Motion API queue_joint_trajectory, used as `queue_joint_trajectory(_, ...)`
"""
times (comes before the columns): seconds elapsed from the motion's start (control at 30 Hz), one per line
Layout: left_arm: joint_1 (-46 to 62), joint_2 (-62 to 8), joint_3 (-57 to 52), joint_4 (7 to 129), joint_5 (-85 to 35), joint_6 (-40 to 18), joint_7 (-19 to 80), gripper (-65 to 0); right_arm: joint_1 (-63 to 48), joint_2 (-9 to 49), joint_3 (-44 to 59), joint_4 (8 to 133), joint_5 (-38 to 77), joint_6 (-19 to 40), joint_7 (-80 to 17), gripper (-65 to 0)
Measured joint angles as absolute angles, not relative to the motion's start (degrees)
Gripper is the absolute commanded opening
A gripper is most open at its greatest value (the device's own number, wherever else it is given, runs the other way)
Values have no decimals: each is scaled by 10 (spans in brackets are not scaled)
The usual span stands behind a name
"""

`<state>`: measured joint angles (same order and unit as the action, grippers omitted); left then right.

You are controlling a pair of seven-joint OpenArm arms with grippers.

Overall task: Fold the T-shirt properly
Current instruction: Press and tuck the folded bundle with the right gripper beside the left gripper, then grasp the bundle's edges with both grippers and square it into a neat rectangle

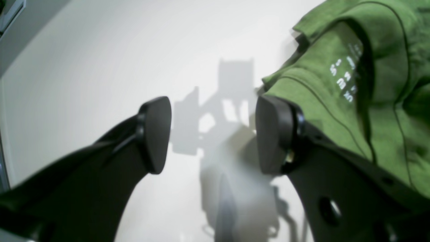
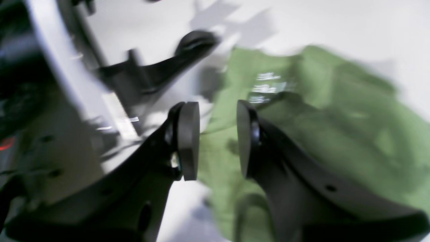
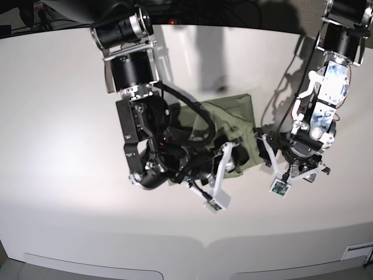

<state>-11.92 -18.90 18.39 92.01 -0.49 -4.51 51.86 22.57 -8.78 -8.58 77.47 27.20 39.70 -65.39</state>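
The T-shirt (image 3: 232,114) is a crumpled green heap in the middle of the white table (image 3: 70,128). In the left wrist view the T-shirt (image 1: 383,101) fills the right side, its white neck print facing up. My left gripper (image 1: 215,134) stands open over bare table just beside the neck edge, with its right finger (image 1: 273,134) close to the cloth. My right gripper (image 2: 216,139) hovers open above the T-shirt (image 2: 336,127), and nothing sits between its pads. The base view shows the left gripper (image 3: 263,144) at the cloth's right edge and the right gripper (image 3: 230,156) over its near edge.
The left arm's fingers (image 2: 195,40) show at the top of the right wrist view, close to my right gripper. The table's curved front edge (image 3: 198,245) runs along the bottom of the base view. Dark cables and equipment lie beyond the far edge.
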Motion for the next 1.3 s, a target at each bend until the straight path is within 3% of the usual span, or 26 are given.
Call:
queue_joint_trajectory(0.13,-119,-189,184,920,-5,-45,519,-263,220,-86,-21,775,187,397,-656,-455)
queue_joint_trajectory(0.27,-119,-189,184,920,-5,-45,518,-263,198,-85,20,775,208,397,-669,-455)
queue_joint_trajectory(0.7,-119,-189,184,920,-11,-45,519,-263,82,-83,-8,775,261,397,-711,-455)
queue_joint_trajectory(0.97,-119,-190,184,920,-84,-46,547,-263,119,-82,-8,776,296,397,-699,-455)
queue_joint_trajectory(1.17,-162,-210,185,926,-58,-62,529,-263,185,-82,-7,792,301,397,-675,-455)
queue_joint_trajectory(1.3,-199,-238,183,929,-134,-56,564,-264,218,-83,-7,792,198,397,-597,-455)
